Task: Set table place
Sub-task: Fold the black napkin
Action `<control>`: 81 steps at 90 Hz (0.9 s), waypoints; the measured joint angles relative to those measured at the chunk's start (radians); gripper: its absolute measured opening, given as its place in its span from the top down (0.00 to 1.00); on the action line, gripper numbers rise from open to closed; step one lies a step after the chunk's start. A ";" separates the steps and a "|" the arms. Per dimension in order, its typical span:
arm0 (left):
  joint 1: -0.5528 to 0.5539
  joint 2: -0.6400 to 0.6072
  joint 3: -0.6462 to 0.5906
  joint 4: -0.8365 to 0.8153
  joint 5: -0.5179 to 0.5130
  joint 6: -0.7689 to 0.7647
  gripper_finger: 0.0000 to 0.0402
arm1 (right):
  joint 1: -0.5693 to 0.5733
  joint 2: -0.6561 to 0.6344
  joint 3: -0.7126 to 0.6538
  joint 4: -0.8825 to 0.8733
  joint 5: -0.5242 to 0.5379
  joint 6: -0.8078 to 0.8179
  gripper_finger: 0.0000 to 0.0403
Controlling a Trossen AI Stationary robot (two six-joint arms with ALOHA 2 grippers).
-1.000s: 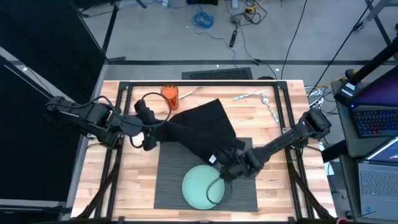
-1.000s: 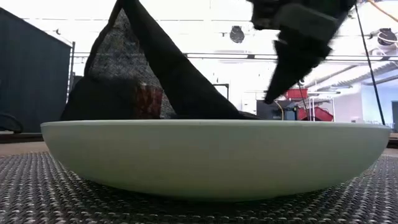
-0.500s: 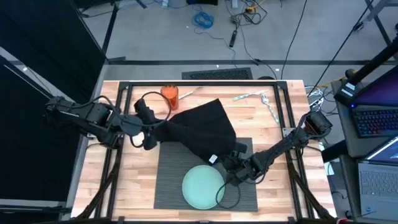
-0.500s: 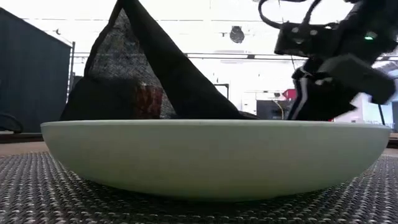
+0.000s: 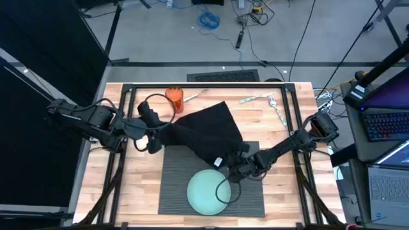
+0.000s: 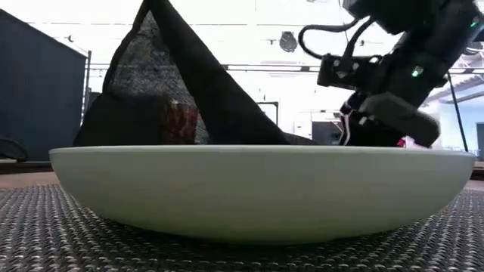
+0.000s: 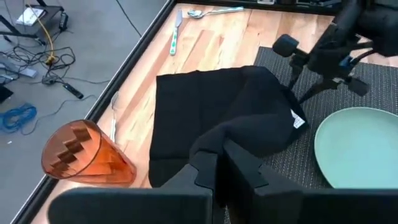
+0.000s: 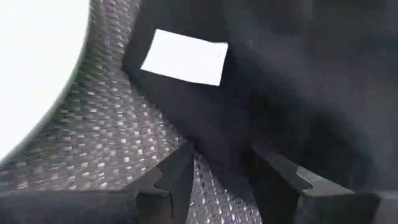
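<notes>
Surface (image 5: 134,185) holds the placemat (image 5: 176,191) at front centre, plate (image 5: 206,191) already on it. Black napkin (image 5: 208,131) lies unfolded, draped partly over the mat's far edge. Cup (image 5: 174,97), cutlery (image 5: 265,99) wait at the back, unplaced. Left tool (image 5: 155,135) is clamped on the napkin's corner; right tool (image 8: 217,168) stands apart, straddling its tagged edge. Roughly half done, I'd say.

Left hand (image 7: 217,168) pinched closed, right hand (image 8: 217,168) low, fingers apart
</notes>
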 joint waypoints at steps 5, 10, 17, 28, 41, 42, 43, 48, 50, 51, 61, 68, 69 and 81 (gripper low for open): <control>-0.001 0.000 0.000 0.000 0.000 0.000 1.00 | -0.014 0.006 0.001 0.019 -0.022 0.004 0.78; -0.001 0.000 0.000 -0.001 0.000 0.005 1.00 | -0.021 0.006 0.001 0.028 -0.036 0.002 0.88; -0.001 0.000 0.000 -0.006 -0.001 0.008 1.00 | -0.029 0.002 0.006 0.029 -0.044 -0.022 0.97; 0.004 0.000 0.000 -0.024 -0.003 0.008 1.00 | -0.056 -0.025 0.071 -0.026 -0.043 -0.048 1.00; 0.010 0.000 0.000 -0.025 -0.005 0.017 1.00 | -0.073 -0.068 0.174 -0.156 -0.043 -0.126 1.00; 0.011 0.000 0.000 -0.025 -0.005 0.019 1.00 | -0.075 -0.071 0.182 -0.170 -0.043 -0.130 1.00; 0.011 0.000 0.000 -0.025 -0.005 0.021 1.00 | -0.077 -0.074 0.191 -0.184 -0.044 -0.133 1.00; 0.013 0.000 0.000 -0.025 -0.005 0.025 1.00 | -0.084 -0.091 0.234 -0.273 -0.044 -0.140 1.00; 0.013 0.000 0.000 -0.025 -0.005 0.025 1.00 | -0.087 -0.099 0.249 -0.314 -0.047 -0.139 1.00; 0.013 0.000 0.000 -0.025 -0.005 0.025 1.00 | -0.087 -0.103 0.257 -0.336 -0.048 -0.139 1.00; 0.014 0.000 0.000 -0.026 -0.005 0.025 1.00 | -0.080 -0.155 0.321 -0.567 -0.057 -0.101 1.00; 0.013 0.000 0.000 -0.032 -0.005 0.009 1.00 | -0.075 -0.212 0.360 -0.702 -0.076 -0.055 1.00; 0.013 0.000 0.000 -0.034 -0.005 0.005 1.00 | -0.075 -0.221 0.365 -0.717 -0.080 -0.047 1.00; 0.008 0.000 0.000 -0.059 -0.001 -0.049 1.00 | -0.075 -0.317 0.421 -0.830 -0.129 0.029 1.00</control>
